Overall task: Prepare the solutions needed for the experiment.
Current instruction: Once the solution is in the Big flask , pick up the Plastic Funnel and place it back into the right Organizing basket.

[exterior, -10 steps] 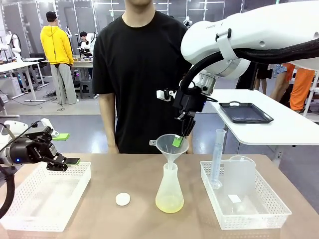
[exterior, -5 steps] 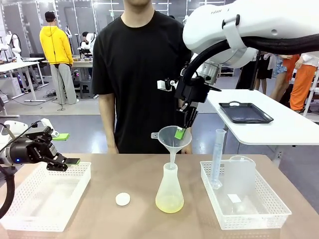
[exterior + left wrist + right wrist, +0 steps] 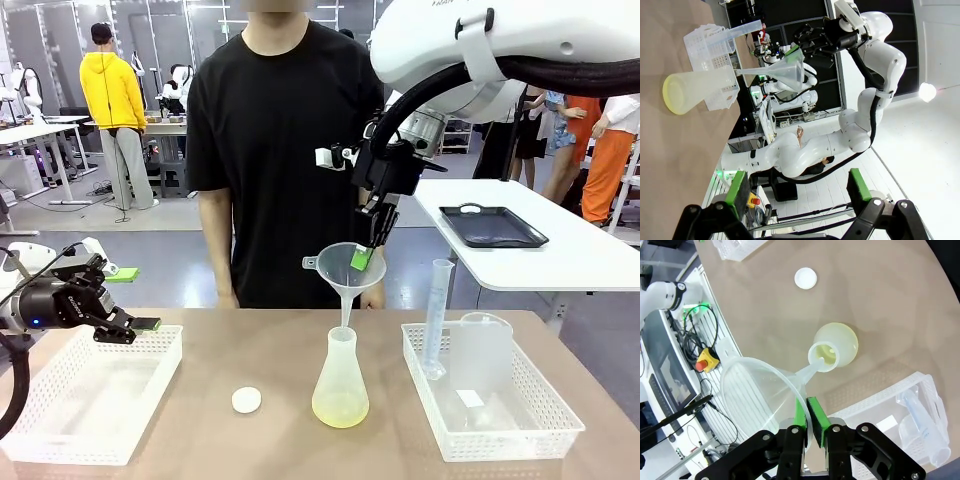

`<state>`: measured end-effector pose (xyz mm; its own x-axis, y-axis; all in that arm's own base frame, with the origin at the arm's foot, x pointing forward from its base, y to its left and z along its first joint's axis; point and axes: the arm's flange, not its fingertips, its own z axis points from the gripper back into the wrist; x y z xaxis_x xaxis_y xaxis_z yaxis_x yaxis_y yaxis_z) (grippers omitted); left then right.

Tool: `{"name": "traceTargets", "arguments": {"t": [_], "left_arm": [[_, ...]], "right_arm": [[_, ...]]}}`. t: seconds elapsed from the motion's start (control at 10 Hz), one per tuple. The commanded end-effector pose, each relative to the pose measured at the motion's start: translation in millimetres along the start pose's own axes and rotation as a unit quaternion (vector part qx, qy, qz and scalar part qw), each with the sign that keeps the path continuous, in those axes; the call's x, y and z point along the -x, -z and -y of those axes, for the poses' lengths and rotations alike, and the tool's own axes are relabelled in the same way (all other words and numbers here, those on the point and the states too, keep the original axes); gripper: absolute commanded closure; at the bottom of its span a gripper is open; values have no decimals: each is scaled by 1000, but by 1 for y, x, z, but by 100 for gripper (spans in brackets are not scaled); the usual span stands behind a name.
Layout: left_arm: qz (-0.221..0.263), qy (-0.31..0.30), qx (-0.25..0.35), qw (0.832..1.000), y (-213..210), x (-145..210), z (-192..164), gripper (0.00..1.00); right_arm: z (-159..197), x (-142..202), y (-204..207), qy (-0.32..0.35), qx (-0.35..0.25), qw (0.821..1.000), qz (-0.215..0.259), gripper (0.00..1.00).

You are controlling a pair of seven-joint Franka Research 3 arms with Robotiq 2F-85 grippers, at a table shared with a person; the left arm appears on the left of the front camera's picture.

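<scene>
- Tan table (image 3: 250,360): carries a clear conical flask (image 3: 340,380) at its middle; all places below are taken from this flask.
- Person (image 3: 280,150) in a black shirt: stands behind the flask, at the table's far edge.
- White mesh basket (image 3: 165,375): well to the flask's left.
- Second mesh basket (image 3: 500,425): just to the flask's right, holding a measuring cylinder (image 3: 436,310) upright and a clear beaker (image 3: 485,350) beside it.
- Right gripper (image 3: 362,255): hangs above the flask, green pads pinching the wall of a translucent funnel (image 3: 335,272).
- Left gripper (image 3: 135,298): far left of the flask, over the left basket's rear edge, fingers spread wide and holding nothing.
- Funnel: lifted over the flask, stem pointing down at the flask's mouth; contact between stem tip and mouth cannot be told.
- Solutions (image 3: 340,408): shallow pale yellow liquid in the flask's bottom.
- White round cap (image 3: 246,400): flat on the table, near the flask's left.
</scene>
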<state>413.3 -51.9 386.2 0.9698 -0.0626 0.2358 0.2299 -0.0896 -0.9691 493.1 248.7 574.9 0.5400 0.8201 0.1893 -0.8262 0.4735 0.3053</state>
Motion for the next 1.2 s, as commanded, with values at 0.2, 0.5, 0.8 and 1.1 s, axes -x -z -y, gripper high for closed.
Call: {"name": "traceTargets", "arguments": {"t": [0.2,0.5,0.8,1.1], "left_arm": [[2,3,8,1000,1,-1,3,0],[2,3,8,1000,1,-1,3,0],[2,3,8,1000,1,-1,3,0],[2,3,8,1000,1,-1,3,0]], "right_arm": [[2,60,-26,0,-5,1000,6,100],[13,126,-41,43,1,999,27,100],[40,205,-45,107,22,993,48,100],[64,254,-44,145,17,987,60,100]]}}
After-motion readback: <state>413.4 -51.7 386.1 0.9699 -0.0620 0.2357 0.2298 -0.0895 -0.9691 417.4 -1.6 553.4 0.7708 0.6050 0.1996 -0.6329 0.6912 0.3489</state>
